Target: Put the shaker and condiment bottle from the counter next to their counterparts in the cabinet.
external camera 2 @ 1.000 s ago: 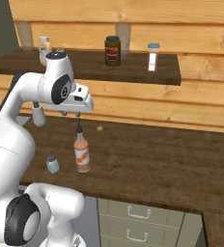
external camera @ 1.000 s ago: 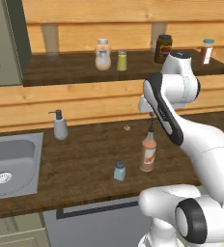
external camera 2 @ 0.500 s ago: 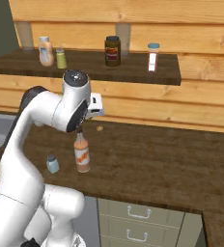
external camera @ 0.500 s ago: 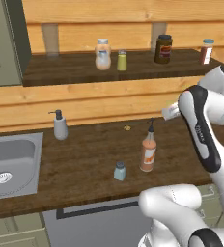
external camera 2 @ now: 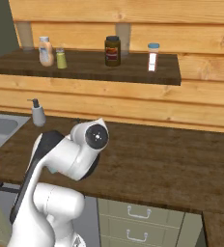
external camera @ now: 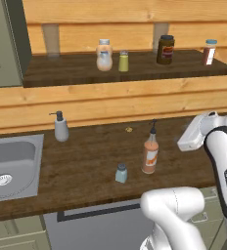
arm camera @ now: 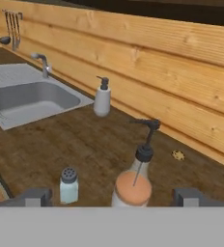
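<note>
Hand view: one shaker (arm camera: 69, 185), one condiment bottle (arm camera: 135, 179).

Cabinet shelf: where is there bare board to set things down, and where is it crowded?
On the cabinet shelf, bare board runs from the grey-green door to the squat peach bottle. The yellow-green shaker stands close beside that bottle. A narrower gap lies between the shaker and the dark jar; another between the jar and the small white bottle.

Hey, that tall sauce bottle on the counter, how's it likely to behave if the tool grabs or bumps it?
The condiment bottle stands tall and narrow on the counter, so a push up high would probably tip it. Its thin neck gives little to hold; the wider body looks safer. If it falls, it may strike the shaker close beside it.
</note>
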